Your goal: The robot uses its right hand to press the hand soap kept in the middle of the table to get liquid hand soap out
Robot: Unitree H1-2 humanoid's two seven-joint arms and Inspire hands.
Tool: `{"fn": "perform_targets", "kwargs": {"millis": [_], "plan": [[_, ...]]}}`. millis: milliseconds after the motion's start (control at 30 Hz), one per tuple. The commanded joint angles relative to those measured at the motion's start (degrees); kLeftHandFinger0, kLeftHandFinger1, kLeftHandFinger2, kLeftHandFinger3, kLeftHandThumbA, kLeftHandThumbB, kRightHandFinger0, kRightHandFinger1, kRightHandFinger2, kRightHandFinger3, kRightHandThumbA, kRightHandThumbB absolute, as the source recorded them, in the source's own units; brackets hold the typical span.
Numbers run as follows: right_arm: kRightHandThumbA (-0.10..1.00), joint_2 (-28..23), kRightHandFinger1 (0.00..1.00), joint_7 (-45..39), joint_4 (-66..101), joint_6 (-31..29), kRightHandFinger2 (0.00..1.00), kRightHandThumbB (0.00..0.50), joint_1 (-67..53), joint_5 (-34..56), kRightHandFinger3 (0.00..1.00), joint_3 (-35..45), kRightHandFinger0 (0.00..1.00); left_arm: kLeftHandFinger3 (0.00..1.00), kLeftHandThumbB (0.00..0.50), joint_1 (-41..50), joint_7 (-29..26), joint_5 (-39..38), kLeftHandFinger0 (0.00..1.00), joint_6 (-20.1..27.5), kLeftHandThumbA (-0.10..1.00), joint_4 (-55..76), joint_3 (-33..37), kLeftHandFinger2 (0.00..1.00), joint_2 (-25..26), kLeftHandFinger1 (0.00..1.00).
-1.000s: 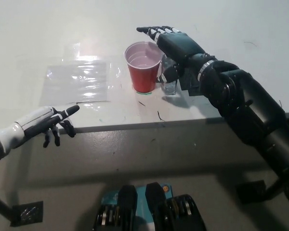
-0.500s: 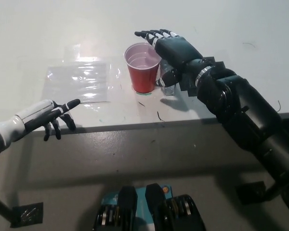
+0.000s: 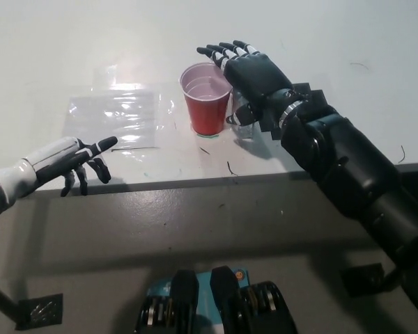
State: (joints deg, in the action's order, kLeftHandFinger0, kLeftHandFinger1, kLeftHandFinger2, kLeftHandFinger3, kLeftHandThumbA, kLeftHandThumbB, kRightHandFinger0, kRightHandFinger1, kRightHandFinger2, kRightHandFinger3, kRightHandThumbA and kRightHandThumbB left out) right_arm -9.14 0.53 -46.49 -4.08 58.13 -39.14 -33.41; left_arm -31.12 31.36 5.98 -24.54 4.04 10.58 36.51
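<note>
White left hand [image 3: 68,162] at the table's [image 3: 70,49] near edge, fingers loosely spread, holding nothing. Further right, a clear plastic sheet [image 3: 115,115] lying flat, then a red cup [image 3: 207,97] upright just beside the clear hand soap bottle [image 3: 245,127]. Black right hand [image 3: 254,69] over that bottle, covering most of it, fingers stretched flat and slightly apart toward the cup's rim, gripping nothing.

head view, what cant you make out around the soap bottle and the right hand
- Soap bottle: head view, mostly hidden under the right hand; pump top and any contact unseen.
- Soap coming out: not visible.
- Red cup: contents unclear, too small.
- Left hand rests at the table edge.
</note>
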Motion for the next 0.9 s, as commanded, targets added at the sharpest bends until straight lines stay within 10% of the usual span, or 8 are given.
{"fn": "perform_targets", "kwargs": {"millis": [0,867], "plan": [[1.0,2.13,1.0,-2.81,-9.27,-1.81,1.0,0.5,-6.88,0.07,1.0,-2.07,1.0,0.72,0.265,-2.99,1.03,0.51,0.19,1.03,1.0,0.63,-0.78,0.5,2.63,0.32],[1.0,4.66,1.0,-5.27,-13.03,-3.01,1.0,0.5,-8.3,2.57,1.0,1.1,1.0,0.69,0.244,-5.55,1.8,-0.11,0.17,1.94,1.0,-0.6,-1.58,0.49,2.84,0.3]]}}
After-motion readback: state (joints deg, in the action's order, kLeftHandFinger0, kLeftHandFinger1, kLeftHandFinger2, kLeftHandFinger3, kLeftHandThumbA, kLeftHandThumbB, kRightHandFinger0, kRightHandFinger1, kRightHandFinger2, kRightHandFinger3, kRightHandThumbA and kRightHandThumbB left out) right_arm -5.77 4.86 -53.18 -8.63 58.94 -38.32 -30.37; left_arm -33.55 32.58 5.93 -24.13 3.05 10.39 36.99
